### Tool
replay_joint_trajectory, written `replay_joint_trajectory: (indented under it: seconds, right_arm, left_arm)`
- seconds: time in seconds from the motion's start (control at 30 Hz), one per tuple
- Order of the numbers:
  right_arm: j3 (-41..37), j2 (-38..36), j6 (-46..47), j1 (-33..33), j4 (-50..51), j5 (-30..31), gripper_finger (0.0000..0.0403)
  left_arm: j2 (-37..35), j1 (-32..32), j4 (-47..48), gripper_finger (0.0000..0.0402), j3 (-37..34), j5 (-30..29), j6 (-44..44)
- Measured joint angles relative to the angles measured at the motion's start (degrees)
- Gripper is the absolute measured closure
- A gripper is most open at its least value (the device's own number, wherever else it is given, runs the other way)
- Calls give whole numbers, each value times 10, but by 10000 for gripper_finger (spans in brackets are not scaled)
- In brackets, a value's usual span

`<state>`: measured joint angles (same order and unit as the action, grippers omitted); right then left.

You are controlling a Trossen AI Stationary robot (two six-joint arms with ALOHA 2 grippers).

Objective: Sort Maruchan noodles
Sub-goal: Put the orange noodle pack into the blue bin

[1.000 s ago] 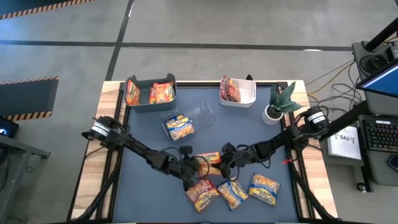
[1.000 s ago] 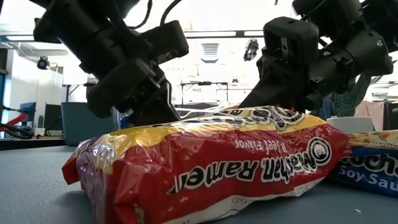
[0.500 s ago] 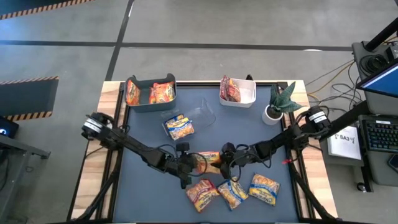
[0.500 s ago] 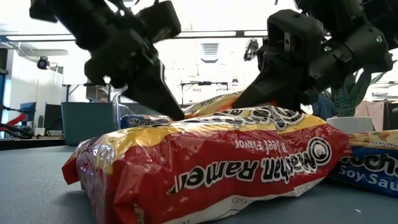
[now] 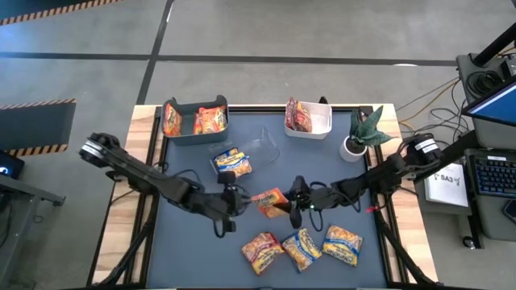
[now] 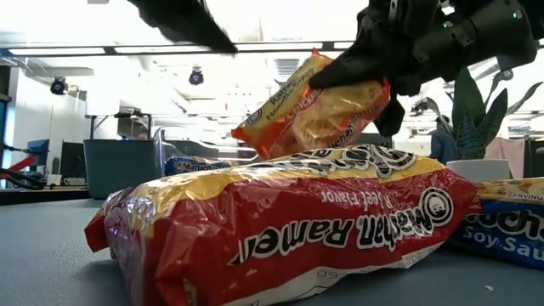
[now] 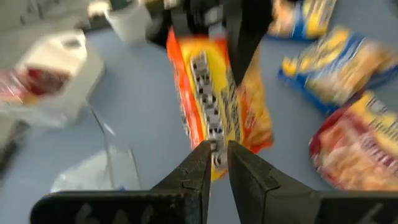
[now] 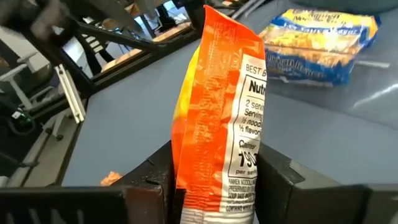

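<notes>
An orange-yellow Maruchan noodles packet (image 5: pixel 272 201) hangs above the middle of the table with my right gripper (image 5: pixel 289 206) shut on it. In the low view the packet (image 6: pixel 314 106) floats above a dark red packet (image 6: pixel 280 229) that lies flat on the table. My left gripper (image 5: pixel 236 201) is on the packet's left, shut. The low view shows its fingers (image 6: pixel 200 21) higher than the packet and apart from it. My right gripper pinches one end of the orange packet (image 8: pixel 214 171) between its two fingers, one on each flat face. The fingers (image 6: pixel 361 64) reach in roughly level from the table's right. The packet stands on edge, tilted, and sticks out beyond the fingertips, lifted clear of the table.
A dark red packet (image 5: pixel 262 250) and two blue-yellow ones (image 5: pixel 301 248) (image 5: pixel 343 244) lie near the front edge. At the back are a teal bin (image 5: pixel 196 133) with orange packets, a white bin (image 5: pixel 318 127) with dark red ones, a clear bin (image 5: pixel 262 147) with blue-yellow packets in it, and a potted plant (image 5: pixel 363 133).
My right gripper has risen with the orange packet and rolled, so the packet has come off the table and turned onto its edge. My left gripper, which was at the packet's left end, has lifted almost straight up.
</notes>
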<state>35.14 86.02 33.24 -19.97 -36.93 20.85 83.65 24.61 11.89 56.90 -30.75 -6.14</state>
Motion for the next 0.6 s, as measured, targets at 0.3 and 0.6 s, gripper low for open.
replay_joint_trajectory:
  seconds: [0.3, 0.6]
  right_arm:
    - [0, -8, -60, 0, -24, 4, 280]
    - [0, -33, -158, 0, -63, 2, 280]
  left_arm:
    - [-84, 3, -98, 322, -34, -2, 37]
    - [-90, 3, -264, 200, -130, 2, 7]
